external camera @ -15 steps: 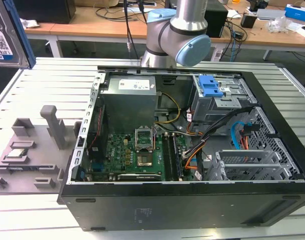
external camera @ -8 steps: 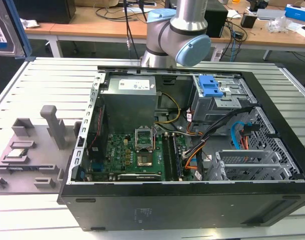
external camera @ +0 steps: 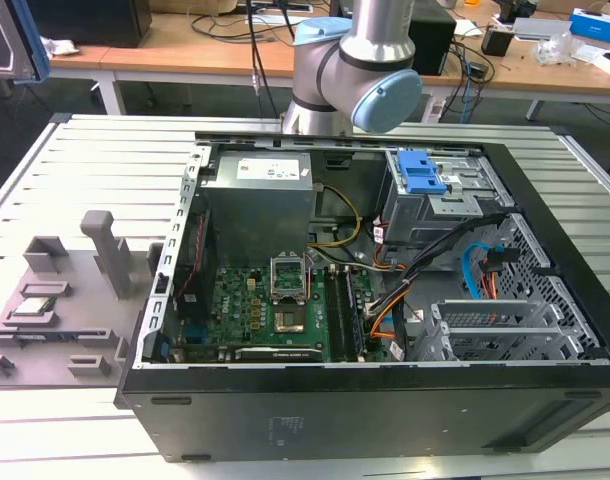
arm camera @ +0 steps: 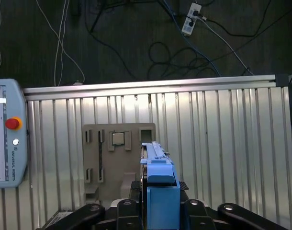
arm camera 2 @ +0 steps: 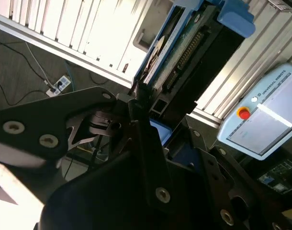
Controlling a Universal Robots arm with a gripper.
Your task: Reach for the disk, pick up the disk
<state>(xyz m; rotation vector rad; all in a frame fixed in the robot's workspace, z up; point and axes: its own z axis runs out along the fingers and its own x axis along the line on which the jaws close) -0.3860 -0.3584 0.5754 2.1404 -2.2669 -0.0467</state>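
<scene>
1. Closest to us, in the first wrist view, the black metal gripper point(arm camera: 160, 213) is clamped tight on the disk, one finger against each side of its blue plastic carrier frame.
2. The disk point(arm camera: 158, 177), a rectangular silver-grey metal drive, stands edge-on between those fingers. In the second wrist view point(arm camera 2: 184, 48) we see it tilted, with its connector row showing.
3. Beneath it lies the ribbed aluminium table point(arm camera: 222, 143), carrying a flat grey fixture plate point(arm camera: 95, 158) with a small square silver chip point(arm camera: 118, 139) seated in it.
4. Further along the table rests a light-grey teach pendant point(arm camera: 5, 134) with a red button.
5. Beyond the table edge we see dark floor, loose cables and a white power strip point(arm camera: 191, 18).
6. In the exterior view, an open black computer case point(external camera: 365, 410) sits on the table, with the silver-and-blue arm point(external camera: 360, 70) behind it.
</scene>
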